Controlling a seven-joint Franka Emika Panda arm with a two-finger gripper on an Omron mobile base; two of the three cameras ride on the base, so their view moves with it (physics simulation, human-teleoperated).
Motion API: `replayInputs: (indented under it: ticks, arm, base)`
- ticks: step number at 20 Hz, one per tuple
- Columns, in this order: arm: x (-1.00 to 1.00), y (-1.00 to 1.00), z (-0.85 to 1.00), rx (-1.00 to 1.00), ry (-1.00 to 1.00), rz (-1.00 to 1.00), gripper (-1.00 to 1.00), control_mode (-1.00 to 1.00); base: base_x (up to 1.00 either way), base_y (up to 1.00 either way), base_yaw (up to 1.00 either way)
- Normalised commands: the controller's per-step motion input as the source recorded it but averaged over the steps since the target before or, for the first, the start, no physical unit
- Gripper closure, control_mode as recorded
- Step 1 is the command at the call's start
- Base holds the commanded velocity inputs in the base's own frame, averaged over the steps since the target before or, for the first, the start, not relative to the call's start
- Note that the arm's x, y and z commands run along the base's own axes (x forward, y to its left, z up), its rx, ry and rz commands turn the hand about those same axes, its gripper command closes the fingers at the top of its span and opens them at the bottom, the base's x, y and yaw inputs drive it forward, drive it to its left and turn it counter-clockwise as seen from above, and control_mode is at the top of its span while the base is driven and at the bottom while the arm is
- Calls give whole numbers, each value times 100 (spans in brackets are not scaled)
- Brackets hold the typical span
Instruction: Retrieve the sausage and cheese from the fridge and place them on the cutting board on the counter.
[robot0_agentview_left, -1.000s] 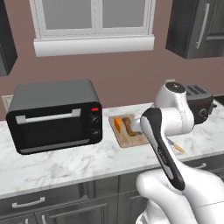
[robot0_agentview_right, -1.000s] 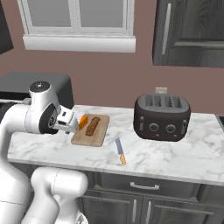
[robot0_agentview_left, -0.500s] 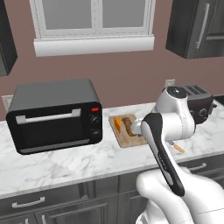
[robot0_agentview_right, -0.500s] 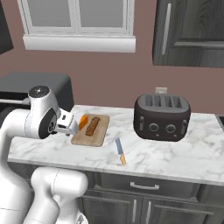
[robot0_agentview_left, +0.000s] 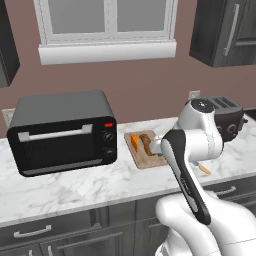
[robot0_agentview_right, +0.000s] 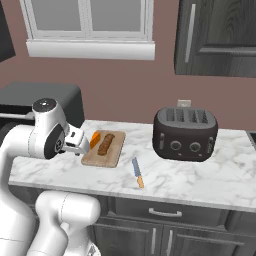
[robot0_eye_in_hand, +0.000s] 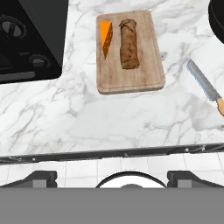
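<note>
A: Where do you have the food?

B: You've got both on the cutting board, which lies flat on the counter between the black toaster oven on the left and the toaster on the right. The cheese is on the board's left part, and a mottled brown log lies just beside it, right of it.

A: And the hand?

B: Your gripper has its 2 fingers spread as wide as they go, holding nothing, pulled back above the counter's near edge. A knife with an orange handle lies right of the board, apart from it.
</note>
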Motion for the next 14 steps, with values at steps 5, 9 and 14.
replayInputs:
  ticks: [5, 9, 14]
  arm:
    - [0, 0, 0, 0, 0, 0, -100, 100]
    - [0, 0, 0, 0, 0, 0, -100, 100]
    - [0, 0, 0, 0, 0, 0, -100, 100]
  base:
    - [0, 0, 0]
    - [-23, -2, 0]
    - [-100, -5, 7]
